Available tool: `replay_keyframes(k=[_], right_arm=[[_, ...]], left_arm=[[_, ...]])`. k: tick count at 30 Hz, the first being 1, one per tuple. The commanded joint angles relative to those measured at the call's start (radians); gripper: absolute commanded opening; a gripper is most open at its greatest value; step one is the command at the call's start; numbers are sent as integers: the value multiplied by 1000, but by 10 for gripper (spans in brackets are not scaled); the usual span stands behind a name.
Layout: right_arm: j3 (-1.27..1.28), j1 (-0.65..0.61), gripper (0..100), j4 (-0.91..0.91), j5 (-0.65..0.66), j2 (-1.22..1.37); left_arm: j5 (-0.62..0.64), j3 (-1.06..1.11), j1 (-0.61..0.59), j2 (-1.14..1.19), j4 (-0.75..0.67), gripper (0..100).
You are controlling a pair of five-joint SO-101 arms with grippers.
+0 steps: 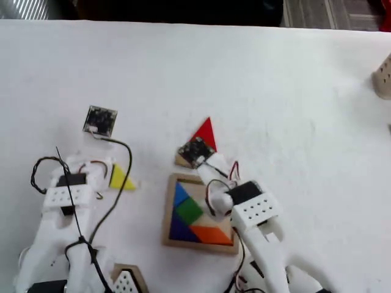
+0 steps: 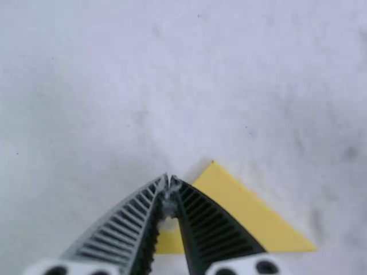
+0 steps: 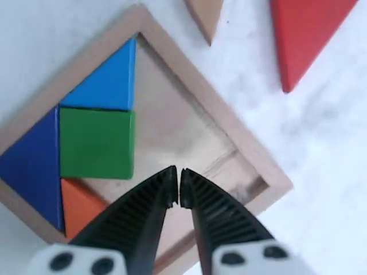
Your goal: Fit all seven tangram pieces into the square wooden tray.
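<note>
Hovering shut and empty, left gripper (image 2: 170, 182) is over the yellow triangle (image 2: 246, 217), apart from the tray (image 3: 229, 125); right gripper (image 3: 178, 184), also shut, is over the tray's gap. Pickup step: open left, grasp triangle.

The left gripper (image 2: 170, 184), jaws pressed together, sits well to the left of the square wooden tray (image 3: 200, 91); the right gripper (image 3: 176, 175), likewise closed, hangs over that tray's bare floor.

1. A white table (image 1: 244, 73) carries everything.
2. The square wooden tray (image 1: 166, 215) lies toward the table's near side.
3. A yellow triangle (image 1: 118, 177) lies left of the tray, apart from it.
4. A red triangle (image 1: 205, 132) and a plain wooden piece (image 3: 206, 12) lie just beyond the tray.
</note>
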Motion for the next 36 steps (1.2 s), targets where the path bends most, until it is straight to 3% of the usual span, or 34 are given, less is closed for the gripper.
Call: replay_keyframes(k=[1, 6, 24, 29, 36], right_arm=[[31, 10, 18, -7, 46, -35], [18, -90, 18, -41, 26, 50], [-46, -203, 18, -44, -61, 130], [-75, -70, 18, 48, 18, 111], [-75, 246, 19, 97, 100, -13]], left_arm=[[-5, -6, -5, -35, -18, 23], [-5, -6, -5, -35, -18, 23], [-5, -6, -5, -35, -25, 23], [-5, -6, -5, -35, -25, 23], [-5, -12, -5, -33, -26, 24]])
